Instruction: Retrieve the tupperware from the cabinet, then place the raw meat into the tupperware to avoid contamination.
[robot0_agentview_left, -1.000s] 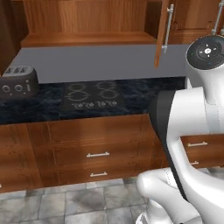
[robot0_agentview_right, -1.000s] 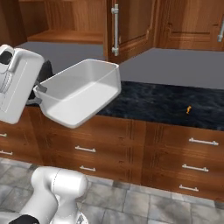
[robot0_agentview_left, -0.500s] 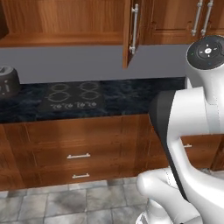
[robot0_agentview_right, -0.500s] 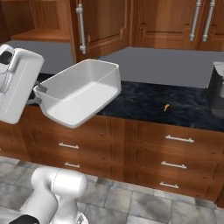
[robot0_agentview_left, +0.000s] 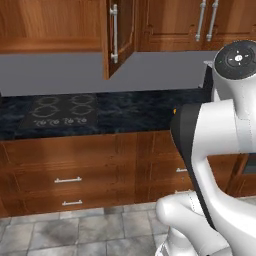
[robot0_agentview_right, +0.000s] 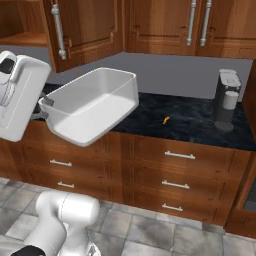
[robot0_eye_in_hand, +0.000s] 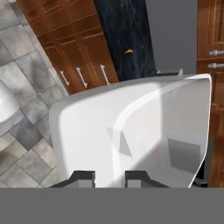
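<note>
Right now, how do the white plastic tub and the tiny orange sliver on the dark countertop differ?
Size: the white square plastic tub dwarfs the tiny orange-tan sliver of meat.
Support: the tub is held off the surface, its near wall pinched in the gripper, in front of the dark stone countertop; the sliver lies on that countertop.
Look: the tub is plain white and hollow; the sliver is an orange fleck, its shape too small to tell.
They are apart; the tub is empty.

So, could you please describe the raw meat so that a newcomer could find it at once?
Start at the dark speckled counter above the wooden drawers. Left of the grey coffee machine lies the raw meat, alone on the stone. It is a tiny orange sliver, far smaller than the white tupperware held in the gripper.
</note>
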